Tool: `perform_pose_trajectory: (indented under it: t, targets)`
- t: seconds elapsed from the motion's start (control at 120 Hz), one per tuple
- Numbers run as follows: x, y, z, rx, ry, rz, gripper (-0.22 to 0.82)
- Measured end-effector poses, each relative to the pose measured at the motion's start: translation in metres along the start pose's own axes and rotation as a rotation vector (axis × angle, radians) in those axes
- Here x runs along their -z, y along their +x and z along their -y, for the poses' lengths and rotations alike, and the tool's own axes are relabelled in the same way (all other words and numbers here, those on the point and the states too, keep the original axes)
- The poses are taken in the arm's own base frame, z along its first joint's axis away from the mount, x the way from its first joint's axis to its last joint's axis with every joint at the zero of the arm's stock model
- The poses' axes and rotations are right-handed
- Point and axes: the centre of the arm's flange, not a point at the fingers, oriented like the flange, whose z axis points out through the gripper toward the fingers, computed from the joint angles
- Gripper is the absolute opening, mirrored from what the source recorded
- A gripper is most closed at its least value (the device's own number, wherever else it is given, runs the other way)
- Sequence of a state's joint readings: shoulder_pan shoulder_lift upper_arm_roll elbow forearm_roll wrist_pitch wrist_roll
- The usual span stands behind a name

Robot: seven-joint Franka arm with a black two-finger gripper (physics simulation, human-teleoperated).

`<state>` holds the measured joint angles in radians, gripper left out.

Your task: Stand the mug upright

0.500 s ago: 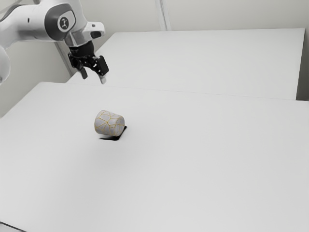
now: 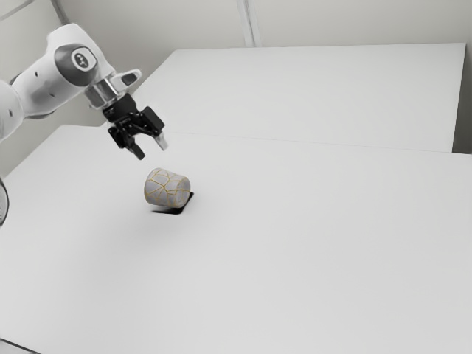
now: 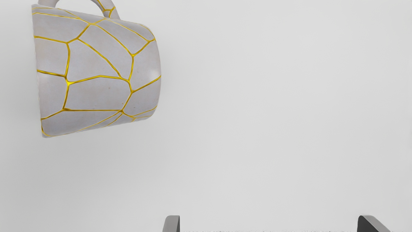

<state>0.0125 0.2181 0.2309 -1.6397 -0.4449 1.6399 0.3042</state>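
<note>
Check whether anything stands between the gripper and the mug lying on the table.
Nothing visible does. The open gripper hangs near the mug, which lies on its side on the table, its handle facing away from the fingertips.

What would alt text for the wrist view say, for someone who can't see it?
A pale gray mug with gold, crack-like lines lies on its side on a light table, its handle partly cropped; the robot's open gripper isn't touching it.
</note>
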Motion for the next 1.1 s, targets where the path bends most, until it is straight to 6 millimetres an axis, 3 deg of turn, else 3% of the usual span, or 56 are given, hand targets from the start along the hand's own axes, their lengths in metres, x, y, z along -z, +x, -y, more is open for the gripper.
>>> perform_pose_trajectory:
  t: [0.1, 0.258, 0.383, 0.658, 0.733, 0.892, 1.1]
  targets:
    - [-0.017, -0.001, 0.032, 0.022, -0.082, 0.018, 0.6]
    - [-0.03, 0.021, 0.087, 0.04, -0.173, -0.025, 0.6]
    - [-0.04, 0.041, 0.111, 0.019, -0.205, -0.057, 0.6]
    - [-0.05, 0.058, 0.167, 0.006, -0.244, -0.131, 0.6]
    - [-0.058, 0.059, 0.174, 0.006, -0.271, -0.142, 0.6]
    - [-0.097, 0.044, 0.182, 0.026, -0.355, -0.117, 0.6]
    - [-0.104, 0.035, 0.179, 0.003, -0.386, -0.125, 0.6]
